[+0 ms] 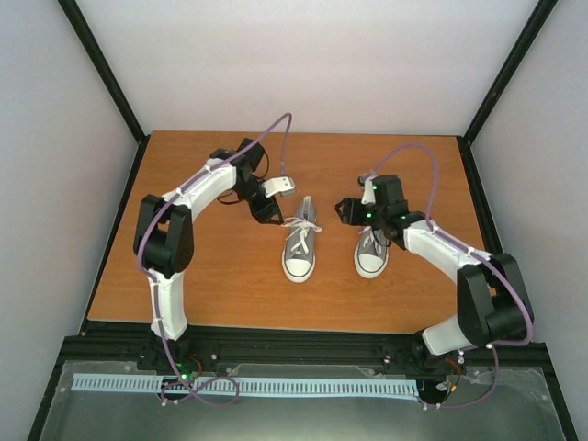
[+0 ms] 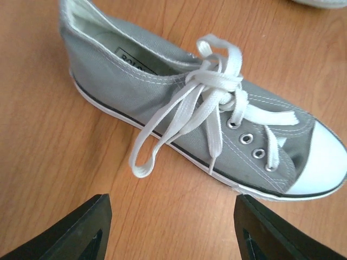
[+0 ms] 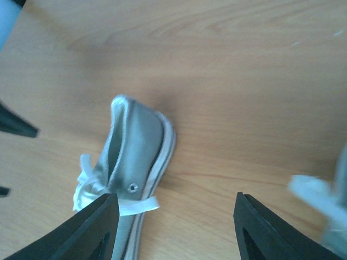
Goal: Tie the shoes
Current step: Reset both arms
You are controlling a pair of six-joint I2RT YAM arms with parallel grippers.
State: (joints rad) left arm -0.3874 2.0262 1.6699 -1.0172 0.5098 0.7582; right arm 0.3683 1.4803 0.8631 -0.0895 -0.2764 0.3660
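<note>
Gaping beside shoes (image 1: pixel 299 246) on wooden table (image 1: pixel 211 294) — left end effector (image 2: pixel 173 230), seemingly right end effector (image 3: pixel 176 227).

The only print I can find is on a small white label (image 2: pixel 132 58) inside the shoe (image 2: pixel 179 108), lying ahead of my left hand (image 2: pixel 172 203), over toward its left finger. It has dark capitals, perhaps "BOLO". The canvas edge hides the rest, so I can't read it fully.
</note>
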